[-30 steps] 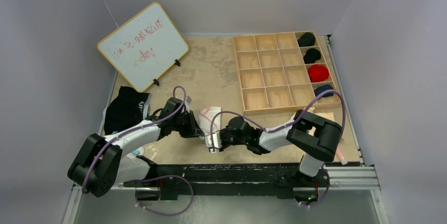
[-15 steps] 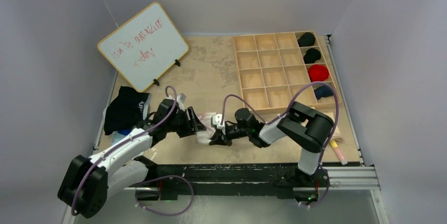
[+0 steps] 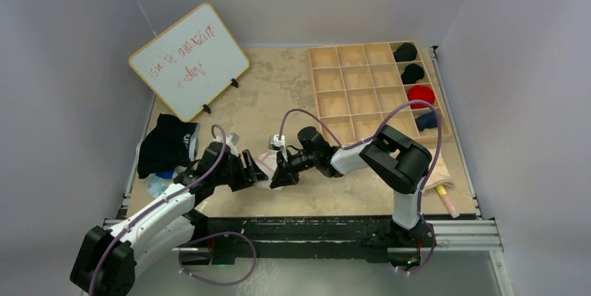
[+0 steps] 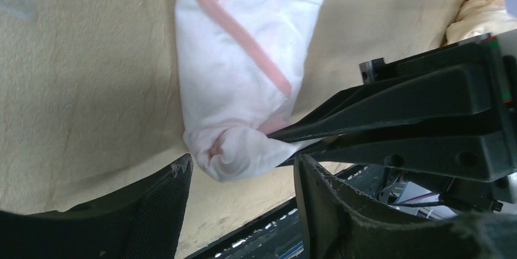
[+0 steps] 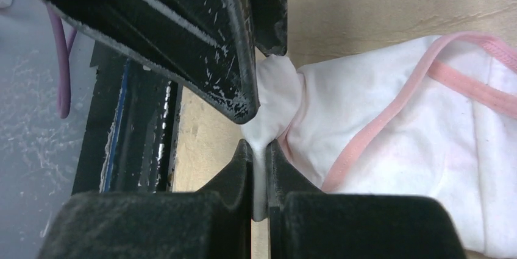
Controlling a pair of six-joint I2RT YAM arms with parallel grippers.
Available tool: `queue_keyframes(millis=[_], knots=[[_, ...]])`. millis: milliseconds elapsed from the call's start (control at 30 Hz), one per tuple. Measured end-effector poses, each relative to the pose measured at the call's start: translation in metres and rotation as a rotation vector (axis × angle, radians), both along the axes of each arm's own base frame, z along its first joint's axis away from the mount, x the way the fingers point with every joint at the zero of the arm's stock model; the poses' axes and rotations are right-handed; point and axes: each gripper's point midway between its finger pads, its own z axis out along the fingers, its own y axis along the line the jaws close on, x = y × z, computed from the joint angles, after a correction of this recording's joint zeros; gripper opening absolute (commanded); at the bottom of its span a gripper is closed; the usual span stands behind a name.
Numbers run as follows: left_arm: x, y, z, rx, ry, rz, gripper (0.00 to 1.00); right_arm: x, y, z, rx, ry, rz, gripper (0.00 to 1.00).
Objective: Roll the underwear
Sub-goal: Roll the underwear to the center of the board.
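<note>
Underwear [image 5: 390, 137] leftward; R jaws' pinch wrist-only.

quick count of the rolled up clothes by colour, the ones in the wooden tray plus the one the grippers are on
black rolls, in the wooden tray: 2
red roll, in the tray: 1
dark blue roll, in the tray: 1
white underwear with pink trim, pinched by the right gripper: 1
total: 5
</note>
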Motion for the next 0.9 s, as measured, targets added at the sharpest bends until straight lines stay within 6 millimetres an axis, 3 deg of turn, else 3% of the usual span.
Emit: queue_keyframes(millis=[133,300,467,667,900], knots=[[-0.008,0.005,-0.013,0.010,0.040,0.021,0.62,-0.003,-0.002,-0.007,-0.040,0.047,0.015,0.02],[-0.008,0.011,-0.014,0.014,0.042,0.077,0.62,-0.004,-0.004,-0.010,-0.049,0.085,0.021,0.02],[-0.006,0.012,-0.019,-0.008,0.039,0.115,0.51,-0.002,-0.004,-0.010,-0.053,0.142,0.015,0.05],[-0.007,0.009,-0.025,-0.032,0.053,0.124,0.49,0.004,-0.005,-0.011,-0.067,0.237,-0.002,0.08],[-0.006,0.007,-0.027,-0.055,0.036,0.122,0.39,0.007,-0.005,-0.012,-0.098,0.363,-0.004,0.10]])
